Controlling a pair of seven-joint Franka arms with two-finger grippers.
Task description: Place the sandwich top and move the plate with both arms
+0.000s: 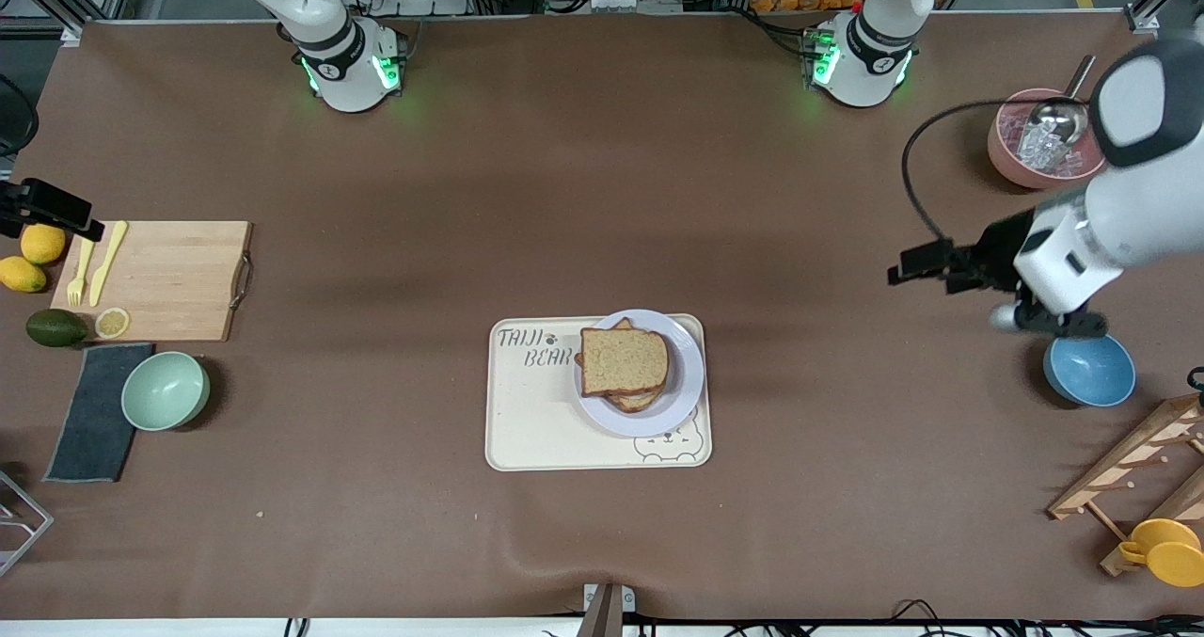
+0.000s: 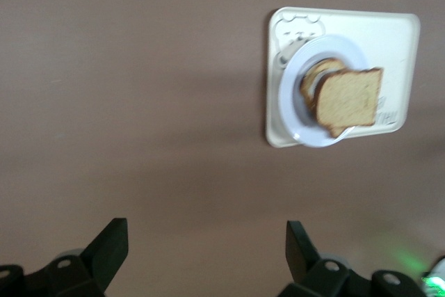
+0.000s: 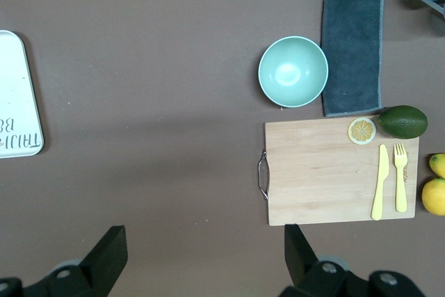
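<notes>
The brown wholemeal bread slice (image 1: 624, 360) already capped the sandwich on the round lavender-white plate (image 1: 686, 374), which sat on the cream bear-printed tray (image 1: 527, 430). Both tools were released: left tool (image 2: 206, 245) well off toward its own bench end but nearer; right tool (image 3: 205, 250) farther.

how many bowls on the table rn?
3. Mint bowl beside the grey cloth, at the right arm's end. Blue bowl and pink bowl at the left arm's end, both partly covered by the left arm.
</notes>
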